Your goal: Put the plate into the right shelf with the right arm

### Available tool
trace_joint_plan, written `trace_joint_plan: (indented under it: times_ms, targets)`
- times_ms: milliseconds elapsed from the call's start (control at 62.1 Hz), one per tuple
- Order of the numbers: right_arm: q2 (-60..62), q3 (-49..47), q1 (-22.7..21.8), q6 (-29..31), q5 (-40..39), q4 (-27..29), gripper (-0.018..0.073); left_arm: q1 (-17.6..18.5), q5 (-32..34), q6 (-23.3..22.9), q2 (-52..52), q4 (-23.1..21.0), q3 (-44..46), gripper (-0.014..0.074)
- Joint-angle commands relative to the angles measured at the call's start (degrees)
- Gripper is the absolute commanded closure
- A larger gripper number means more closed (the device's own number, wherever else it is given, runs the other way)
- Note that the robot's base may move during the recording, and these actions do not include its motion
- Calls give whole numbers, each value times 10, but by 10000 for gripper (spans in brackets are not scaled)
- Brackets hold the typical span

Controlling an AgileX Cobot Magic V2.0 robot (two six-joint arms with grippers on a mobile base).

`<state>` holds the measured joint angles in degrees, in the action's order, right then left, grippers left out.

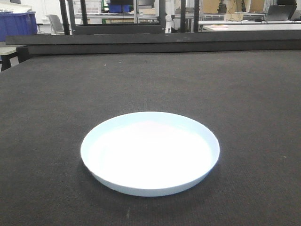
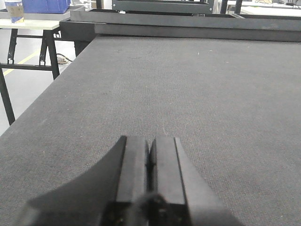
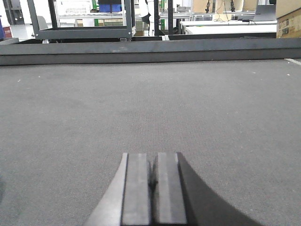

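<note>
The plate, white with a pale blue tint and a low rim, lies flat on the dark felt table, near its front middle in the front view. The right wrist view shows only a sliver of it, at the far left; the left wrist view doesn't show it. My left gripper is shut, with nothing between its dark fingers, low over bare felt. My right gripper is shut too, empty, over bare felt. Neither gripper appears in the front view. The right shelf is out of view.
A raised dark ledge runs along the table's far edge. Behind it stand black metal frames and white benches. A blue bin sits far left. The table's left edge drops to the floor.
</note>
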<state>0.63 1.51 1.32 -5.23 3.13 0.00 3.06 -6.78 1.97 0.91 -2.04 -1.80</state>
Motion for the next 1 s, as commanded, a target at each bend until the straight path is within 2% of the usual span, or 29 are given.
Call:
trace_joint_plan:
  times_ms: [0,467,805,902,982]
  targets:
    - [8,-3,-3,1,-49,-5,490,0,49,-2,4,-4,-6,643]
    - [8,-3,-3,1,-57,-5,490,0,49,-2,4,-4,-6,643]
    - [8,-24,-3,-13,-138,-3,490,0,49,-2,4,-4,-6,643]
    - [1,-98,-3,-14,-106,-4,490,0,49,-2,4,-4,-6,643]
    - [-22,-182,0,-14,-2,0,490,0,49,-2,4,-4,-6,643]
